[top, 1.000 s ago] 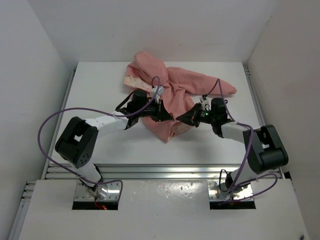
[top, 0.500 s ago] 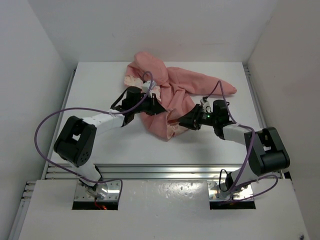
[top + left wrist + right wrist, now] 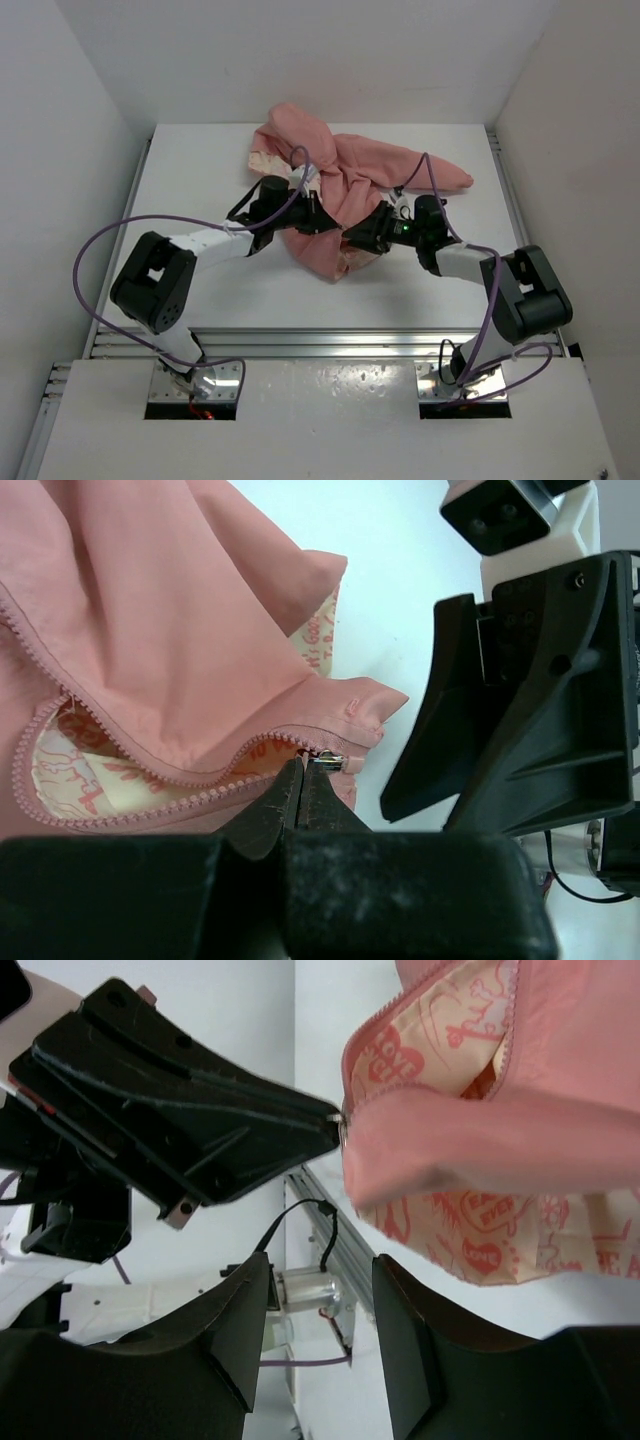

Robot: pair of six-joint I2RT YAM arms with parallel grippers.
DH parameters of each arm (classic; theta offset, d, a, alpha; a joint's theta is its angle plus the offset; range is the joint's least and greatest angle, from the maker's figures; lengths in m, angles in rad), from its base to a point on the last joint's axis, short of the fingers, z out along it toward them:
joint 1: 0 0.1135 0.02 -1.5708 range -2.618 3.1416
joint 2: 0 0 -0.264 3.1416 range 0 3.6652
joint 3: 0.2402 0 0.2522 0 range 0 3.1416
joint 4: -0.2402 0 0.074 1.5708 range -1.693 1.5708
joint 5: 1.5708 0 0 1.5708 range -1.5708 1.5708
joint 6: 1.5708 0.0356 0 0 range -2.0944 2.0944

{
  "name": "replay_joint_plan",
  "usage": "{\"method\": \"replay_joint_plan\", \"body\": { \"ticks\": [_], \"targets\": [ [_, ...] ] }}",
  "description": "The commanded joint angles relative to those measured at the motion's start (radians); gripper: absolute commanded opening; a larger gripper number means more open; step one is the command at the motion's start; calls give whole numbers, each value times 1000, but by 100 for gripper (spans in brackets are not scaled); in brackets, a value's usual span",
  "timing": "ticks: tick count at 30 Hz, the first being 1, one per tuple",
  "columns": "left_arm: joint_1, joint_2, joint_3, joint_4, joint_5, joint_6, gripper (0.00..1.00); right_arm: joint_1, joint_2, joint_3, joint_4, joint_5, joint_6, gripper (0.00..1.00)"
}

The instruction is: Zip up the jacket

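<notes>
The salmon-pink jacket lies crumpled mid-table with its zipper partly open, showing cream printed lining. My left gripper is shut on the small metal zipper pull at the jacket's lower hem; from above the left gripper sits at the jacket's near edge. My right gripper stands open just below the hem with nothing between its fingers. In the top view the right gripper faces the left one closely. The zipper teeth run up and left from the pull.
Purple cables loop off both arms. An aluminium rail borders the table's near edge. White walls enclose the table on the left, right and back.
My right gripper has opened and let go of the jacket's hem, then shifted slightly left. The left gripper stays shut at the zipper's lower end, shifting only a little.
</notes>
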Motion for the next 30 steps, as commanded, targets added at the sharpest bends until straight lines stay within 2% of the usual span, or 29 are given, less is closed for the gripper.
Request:
{"method": "replay_joint_plan", "body": {
  "ticks": [1, 6, 17, 20, 21, 26, 30],
  "targets": [
    [-11, 5, 34, 44, 3, -35, 0, 16, 26, 66, 51, 37, -63, 47],
    [-11, 5, 43, 63, 12, -66, 0, 22, 58, 82, 23, 77, -105, 47],
    [-11, 14, 43, 74, 30, -98, 0, 41, 104, 108, 46, 118, -132, 37],
    [-11, 14, 43, 74, 30, -98, 0, 38, 109, 120, 69, 115, -134, 29],
    [-11, 14, 43, 74, 30, -107, 0, 41, 112, 124, 74, 118, -131, 21],
    [-11, 14, 34, 64, 17, -107, 0, 39, 91, 108, 94, 111, -134, 3],
    [-11, 14, 43, -2, -60, -46, 0, 32, 42, 68, 109, 88, -143, 0]
  ]
}}
